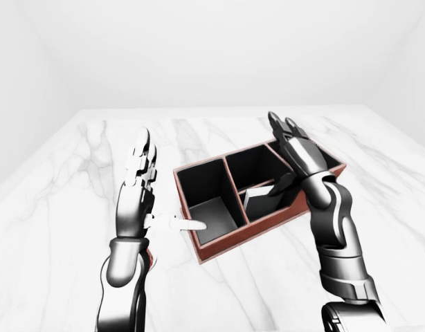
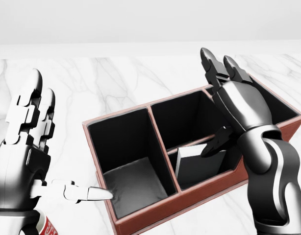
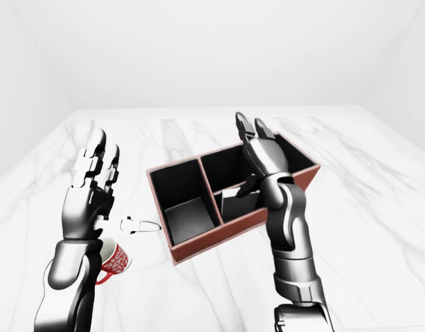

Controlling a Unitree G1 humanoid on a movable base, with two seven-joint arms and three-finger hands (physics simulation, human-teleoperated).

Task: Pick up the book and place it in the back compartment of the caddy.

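Grey and flat, the book (image 2: 198, 164) stands tilted inside the middle section of the caddy (image 2: 140, 215), leaning toward the divider on its left in the head view. That section is split by a low cross wall, and the book sits in the part nearer the bottom of the picture. Whether this counts as the back compartment is hard to judge from here.

The caddy is a long reddish-brown box with black lining and 3 main sections, set at a slant on a white marble table (image 2: 116, 78).

The right hand (image 2: 238, 105) hangs above the middle and right sections with its fingers spread and straight, gripping nothing. Its thumb points down near the book's top edge without clearly touching it. The pose suggests the book is free of the hand and resting on its own.

The left hand (image 2: 28, 142) is raised beside the caddy's left end, fingers together and upright, thumb stuck out toward the box, also empty; it looks parked out of the way.

The right-eye view best shows a red patterned mug (image 3: 115, 261) on the table under the left forearm. The head view catches just a sliver of it, but gives the clearest look into the caddy.
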